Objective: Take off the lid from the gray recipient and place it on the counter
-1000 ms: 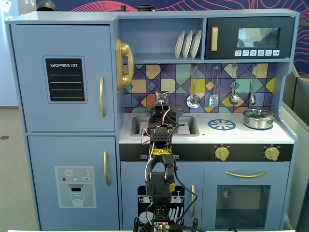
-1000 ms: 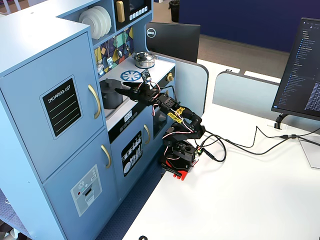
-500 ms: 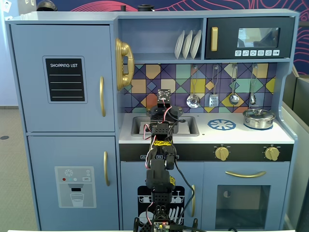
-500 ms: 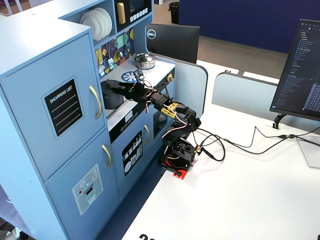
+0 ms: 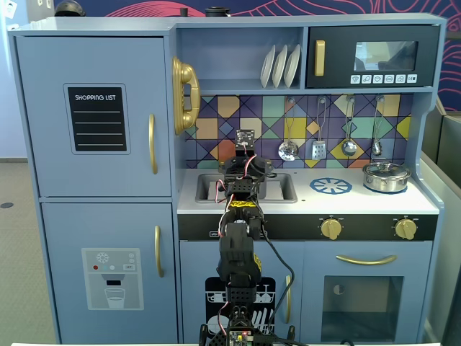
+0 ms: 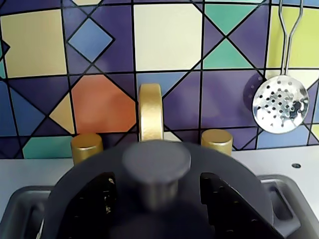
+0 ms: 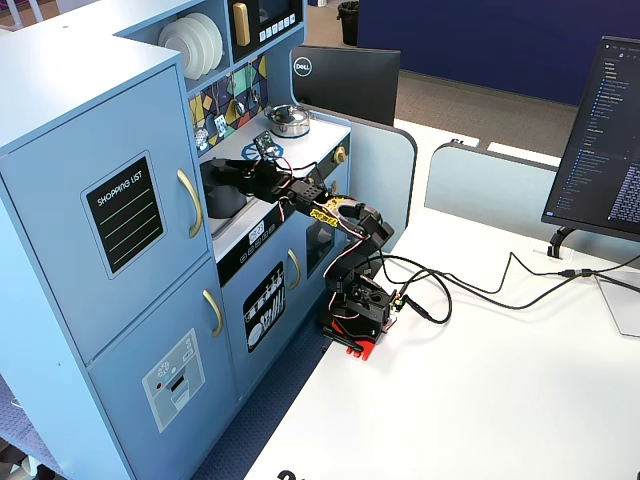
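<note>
The dark gray lid (image 6: 234, 174) fills the bottom of the wrist view, its round knob (image 6: 157, 159) in the middle. My gripper (image 6: 157, 186) is open, and its two black fingers (image 6: 97, 204) stand left and right of the knob with a gap on each side. The gray recipient (image 7: 222, 203) sits in the sink with the lid (image 7: 222, 168) on top. The arm reaches over it and hides most of it in a fixed view (image 5: 245, 173). The white counter (image 5: 374, 203) lies to the right of the sink.
A gold faucet (image 6: 150, 112) and two gold taps (image 6: 86, 147) stand just behind the lid. A skimmer (image 6: 280, 103) hangs on the tiled wall. A shiny silver pot (image 5: 386, 176) sits at the counter's right end, beside the printed blue burner (image 5: 330, 186).
</note>
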